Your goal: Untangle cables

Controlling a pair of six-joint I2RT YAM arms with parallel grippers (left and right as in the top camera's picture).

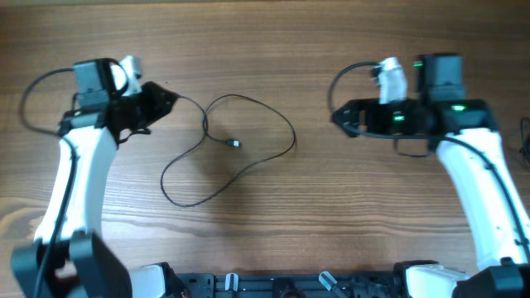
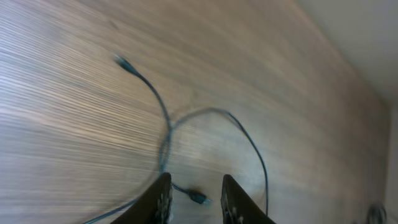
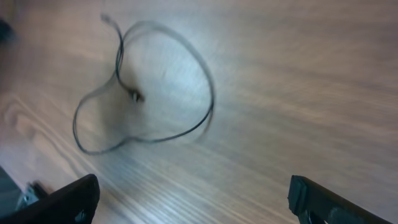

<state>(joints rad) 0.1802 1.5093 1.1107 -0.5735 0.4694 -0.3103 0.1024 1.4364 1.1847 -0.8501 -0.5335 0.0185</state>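
Observation:
One thin black cable (image 1: 292, 136) lies in loose crossing loops on the wooden table between the arms. One connector end (image 1: 234, 144) rests inside the loop. The other end runs up to my left gripper (image 1: 171, 101). In the left wrist view the left gripper (image 2: 194, 193) is open, and a small connector (image 2: 199, 199) lies on the table between its fingers, not pinched. The cable (image 2: 166, 121) stretches away to the far connector (image 2: 121, 61). My right gripper (image 1: 338, 116) is open and empty, well to the right of the loop. The right wrist view shows its fingers (image 3: 193, 199) spread wide and the cable (image 3: 211, 102) ahead.
The robot's own thicker black cables (image 1: 344, 74) arc beside each arm at the far left (image 1: 29, 91) and near the right wrist. The arm bases stand along the table's front edge (image 1: 273, 285).

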